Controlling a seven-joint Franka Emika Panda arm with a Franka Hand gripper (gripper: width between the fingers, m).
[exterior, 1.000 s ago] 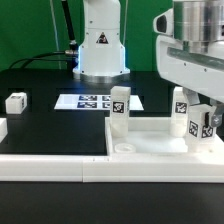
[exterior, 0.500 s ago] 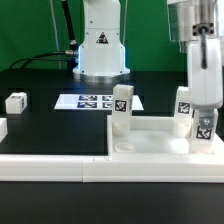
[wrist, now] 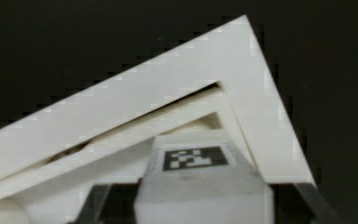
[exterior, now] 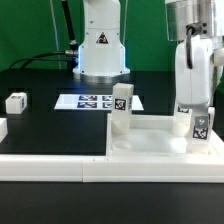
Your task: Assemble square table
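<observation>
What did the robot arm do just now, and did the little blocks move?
The end effector turned almost in place above the leg at the square table's corner. The other upright leg, loose block and marker board stayed put.

The glossy white, rounded plastic arm base (exterior: 101, 45) bears a black triangular warning mark. Black cables run up behind it. The grey-and-white wrist housing (exterior: 196, 25) carries a white shell link; dark pincer fingers (wrist: 114, 202) show below.

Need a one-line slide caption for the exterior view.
Gripper at a leg block standing in the square table.
</observation>
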